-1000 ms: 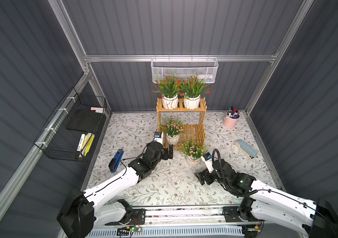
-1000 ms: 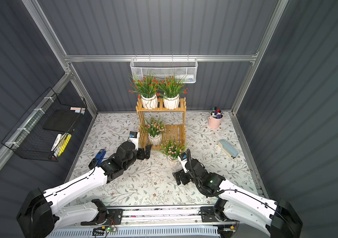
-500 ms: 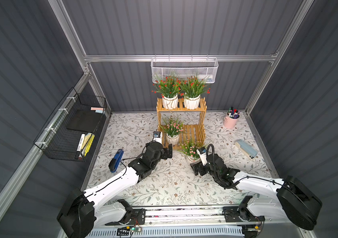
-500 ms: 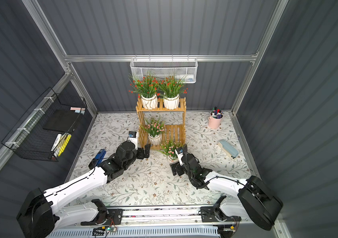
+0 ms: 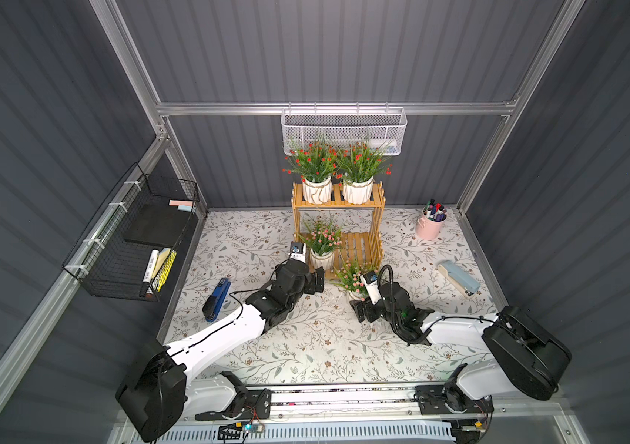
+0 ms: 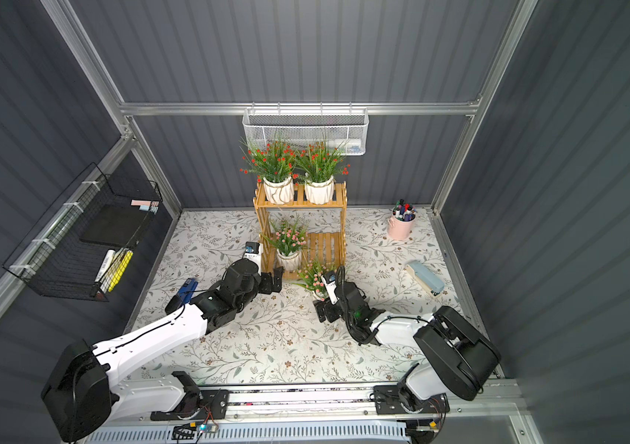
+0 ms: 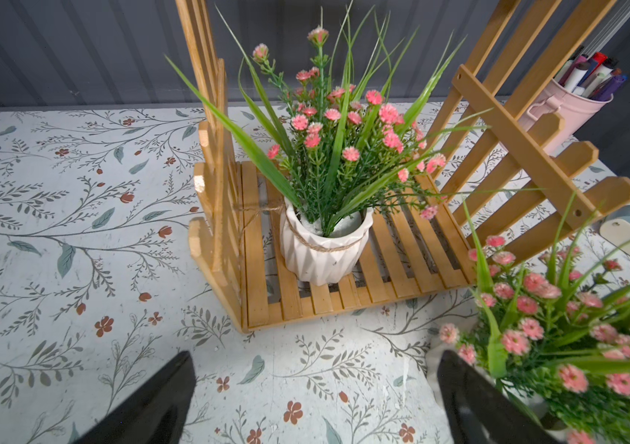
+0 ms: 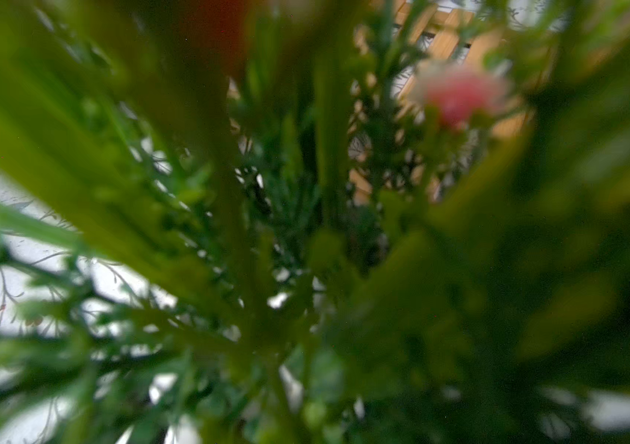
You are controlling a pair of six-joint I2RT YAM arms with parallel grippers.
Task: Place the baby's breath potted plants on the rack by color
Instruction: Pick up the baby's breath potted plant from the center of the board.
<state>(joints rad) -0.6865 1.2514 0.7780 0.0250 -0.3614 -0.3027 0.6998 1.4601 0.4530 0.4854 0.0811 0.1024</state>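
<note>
The wooden rack (image 5: 377,215) stands at the back middle. Two red baby's breath potted plants (image 5: 315,169) (image 5: 359,169) fill its top tier. A pink one (image 5: 323,238) (image 7: 325,246) sits on the left of the lower tier. Another pink one (image 5: 350,276) (image 7: 559,346) stands on the table just in front of that tier's right half. My left gripper (image 5: 315,280) (image 7: 313,384) hovers open and empty before the lower tier. My right gripper (image 5: 362,310) is low at this plant's pot, its fingers apart. Foliage fills the right wrist view.
A pink cup of markers (image 5: 429,226) and a pale blue stapler (image 5: 457,277) lie to the right. A dark blue stapler (image 5: 216,299) lies on the left. A black wire basket (image 5: 132,238) hangs on the left wall, and a white mesh basket (image 5: 344,130) above the rack.
My right gripper has moved a little closer to the pink plant on the table. The left gripper has stayed where it was.
</note>
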